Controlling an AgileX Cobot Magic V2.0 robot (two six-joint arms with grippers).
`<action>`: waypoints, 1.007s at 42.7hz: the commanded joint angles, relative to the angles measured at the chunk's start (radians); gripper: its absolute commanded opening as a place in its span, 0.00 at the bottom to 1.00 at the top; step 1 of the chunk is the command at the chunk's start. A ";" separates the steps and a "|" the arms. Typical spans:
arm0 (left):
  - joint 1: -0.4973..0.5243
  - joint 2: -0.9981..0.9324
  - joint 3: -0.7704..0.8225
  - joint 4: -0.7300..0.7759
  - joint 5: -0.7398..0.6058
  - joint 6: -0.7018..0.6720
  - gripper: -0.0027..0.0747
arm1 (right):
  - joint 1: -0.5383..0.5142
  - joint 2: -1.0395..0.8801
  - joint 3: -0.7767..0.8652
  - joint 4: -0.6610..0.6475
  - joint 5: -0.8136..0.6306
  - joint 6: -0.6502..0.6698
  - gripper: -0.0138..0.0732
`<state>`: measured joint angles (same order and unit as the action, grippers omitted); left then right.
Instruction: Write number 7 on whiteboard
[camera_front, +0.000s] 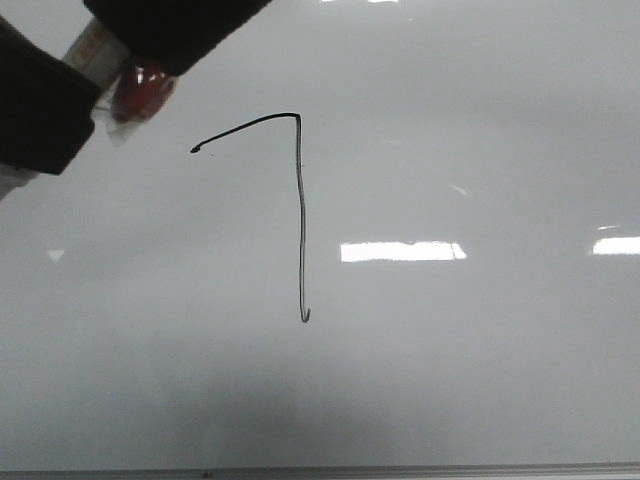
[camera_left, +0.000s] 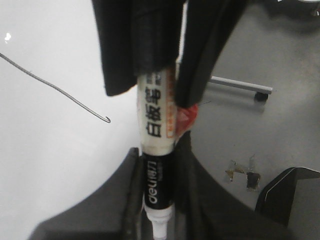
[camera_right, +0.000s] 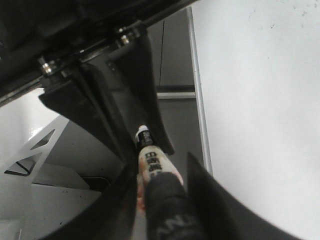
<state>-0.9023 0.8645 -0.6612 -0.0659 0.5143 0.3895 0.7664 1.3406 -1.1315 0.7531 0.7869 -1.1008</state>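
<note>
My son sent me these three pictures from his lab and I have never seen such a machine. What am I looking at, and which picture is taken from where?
This is a robot with two arms, each ending in a gripper. The front view looks forward over a large glossy pale grey-white whiteboard, on which a thin black marker number 7 is already drawn. The other two pictures come from cameras on the wrists. In the left wrist view, the black left gripper is shut on a white and black whiteboard marker; the hooked end of the line shows beside it. In the right wrist view, the right gripper appears to hold the other end of the same labelled marker, off the board's edge.
</note>
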 joint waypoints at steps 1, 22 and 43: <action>0.003 -0.008 -0.037 -0.016 -0.068 -0.025 0.01 | 0.001 -0.043 -0.037 0.053 -0.041 0.017 0.81; 0.568 0.044 -0.037 0.048 -0.064 -0.324 0.01 | -0.346 -0.376 0.149 -0.066 -0.126 0.351 0.69; 1.020 0.278 -0.037 0.050 -0.288 -0.324 0.01 | -0.619 -0.844 0.615 -0.057 -0.348 0.410 0.09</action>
<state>0.1160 1.1029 -0.6632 -0.0129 0.3562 0.0757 0.1561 0.5302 -0.5183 0.6640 0.5418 -0.6935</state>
